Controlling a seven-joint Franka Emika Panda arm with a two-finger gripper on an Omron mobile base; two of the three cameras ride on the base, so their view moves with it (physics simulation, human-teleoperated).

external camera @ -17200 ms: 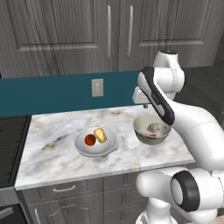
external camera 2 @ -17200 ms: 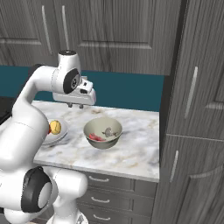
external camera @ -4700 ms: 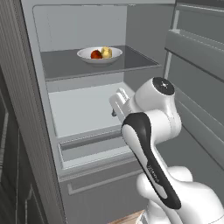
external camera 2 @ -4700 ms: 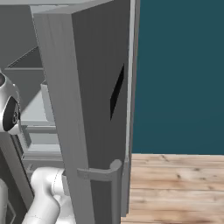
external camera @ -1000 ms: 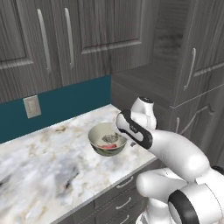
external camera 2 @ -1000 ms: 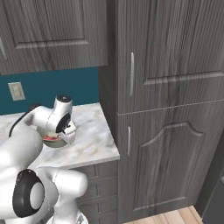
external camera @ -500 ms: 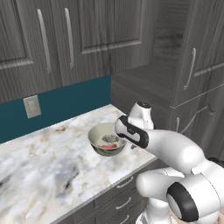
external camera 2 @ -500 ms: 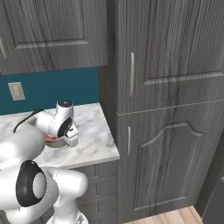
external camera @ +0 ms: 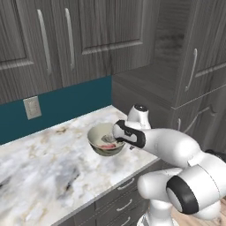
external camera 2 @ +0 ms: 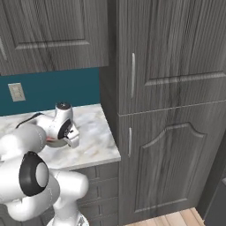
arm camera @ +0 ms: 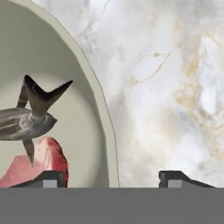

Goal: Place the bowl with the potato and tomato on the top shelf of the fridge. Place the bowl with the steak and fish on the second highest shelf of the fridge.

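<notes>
A beige bowl (external camera: 103,140) holding a grey fish (arm camera: 25,119) and a red steak (arm camera: 40,162) stands on the marble counter (external camera: 48,172) near its right end. My gripper (external camera: 118,140) is down at the bowl's right rim. In the hand view, the gripper (arm camera: 110,177) is open and straddles that rim: one fingertip (arm camera: 47,177) is inside the bowl over the steak, the other (arm camera: 173,176) outside over the counter. From the right base view my hand covers most of the bowl (external camera 2: 51,142). The bowl with the potato and tomato and the fridge shelves are out of view.
Dark wood wall cabinets (external camera: 79,35) hang over the counter. A tall dark cabinet front (external camera 2: 167,110) stands right of the counter's end. A wall socket (external camera: 32,107) sits on the teal backsplash. Drawers (external camera: 119,198) run under the counter.
My hand has sunk a little onto the bowl's right rim. The bowl has shifted slightly to the left.
</notes>
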